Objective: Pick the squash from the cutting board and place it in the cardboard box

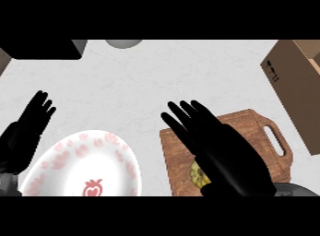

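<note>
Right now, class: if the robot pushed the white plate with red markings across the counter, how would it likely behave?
The plate looks rigid and smooth, so it would probably slide rather than bend. It seems shallow and lies flat on the pale counter, so tipping or rolling seems unlikely. Its glossy look suggests ceramic, perhaps breakable.

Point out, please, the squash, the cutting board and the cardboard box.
squash [198,175], head view, yellow patch showing beside the right hand.
cutting board [275,138], head view, its handle.
cardboard box [299,92], head view, its outer side wall.
</note>
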